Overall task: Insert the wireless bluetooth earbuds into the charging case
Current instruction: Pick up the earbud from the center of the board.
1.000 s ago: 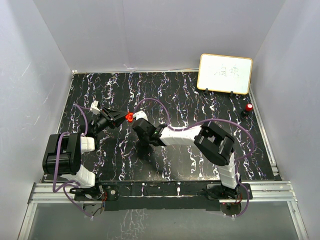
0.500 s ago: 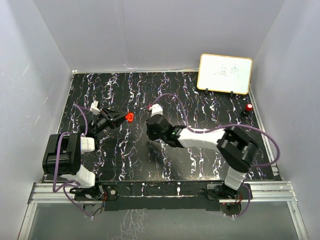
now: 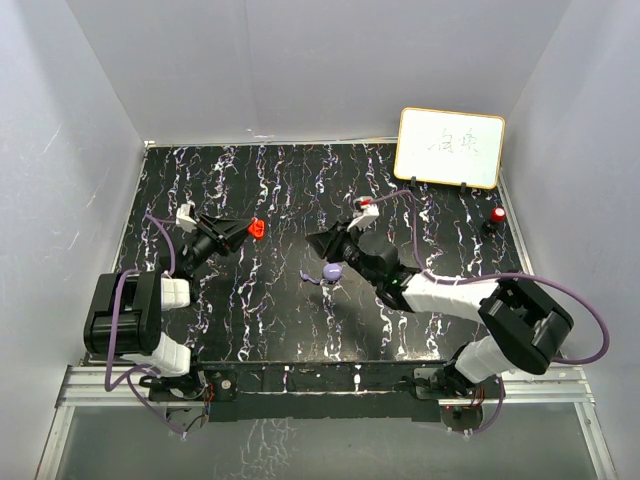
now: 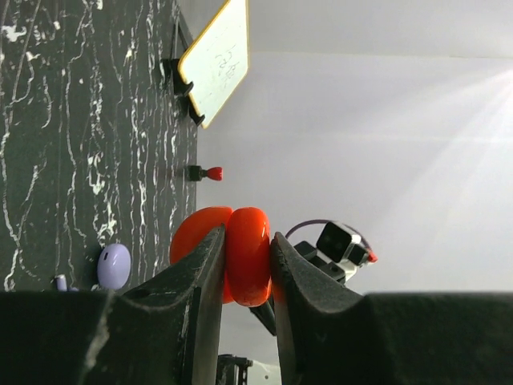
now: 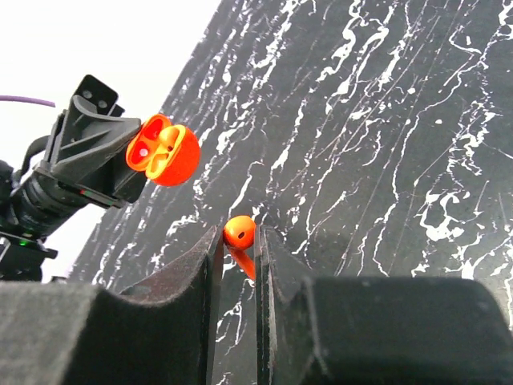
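Red is the colour of the tiny earbud that we pinch between the tips of the right hand. The left hand is pressed tight on the red case and holds it up off the table. Its lid is open and its two small cups show. The earbud is near the red case but not touching it.

To do this step well, we go slow and straight toward the red case. We aim at one cup and turn the earbud so its shape fits. We let go only when it sits in. The left hand must not wobble the red case.

The earbud is small, smooth and shiny with a round head and a thin stem, so we think it may slip or roll. A purple case lies on the table, well apart from the red case. A tiny purple bit lies just beside it, maybe the other earbud.
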Available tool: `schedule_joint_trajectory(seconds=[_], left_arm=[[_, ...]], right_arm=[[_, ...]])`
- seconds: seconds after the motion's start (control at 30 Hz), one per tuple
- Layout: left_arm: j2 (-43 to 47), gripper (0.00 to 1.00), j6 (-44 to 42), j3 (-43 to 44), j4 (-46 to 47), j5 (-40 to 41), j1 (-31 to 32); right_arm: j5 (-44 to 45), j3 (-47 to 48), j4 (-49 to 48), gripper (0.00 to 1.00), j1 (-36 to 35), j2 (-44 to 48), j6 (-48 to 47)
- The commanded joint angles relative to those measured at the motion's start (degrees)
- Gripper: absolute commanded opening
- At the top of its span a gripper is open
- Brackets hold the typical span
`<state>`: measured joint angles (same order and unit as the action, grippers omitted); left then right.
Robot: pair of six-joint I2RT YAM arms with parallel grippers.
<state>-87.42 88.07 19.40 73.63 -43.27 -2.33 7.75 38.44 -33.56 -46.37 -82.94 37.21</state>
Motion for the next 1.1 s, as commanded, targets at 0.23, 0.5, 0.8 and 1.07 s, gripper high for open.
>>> schedule_joint_trajectory(seconds=[0.23,0.5,0.8,1.07], left_arm=[[3.27,0.0,3.22,4.44,2.41,8.86,7.99],[-2.08,0.0,8.41,5.3,10.51,11.91,13.6],[-6.36,0.0,11.15,7.15,14.84,12.33,17.12],[-4.97,0.0,9.57,7.42,11.74,12.41,19.2]], right_arm=[[-0.44,-10.39,-35.54,0.05,1.02,1.61,4.35],[-1.34,-12.11,-48.26,0.05,1.12,-1.37,0.24],[-5.47,-11.37,-60.97,0.02,1.37,-9.65,-0.21],[-5.38,-11.63,-66.2,0.01,1.63,-12.9,-0.43]])
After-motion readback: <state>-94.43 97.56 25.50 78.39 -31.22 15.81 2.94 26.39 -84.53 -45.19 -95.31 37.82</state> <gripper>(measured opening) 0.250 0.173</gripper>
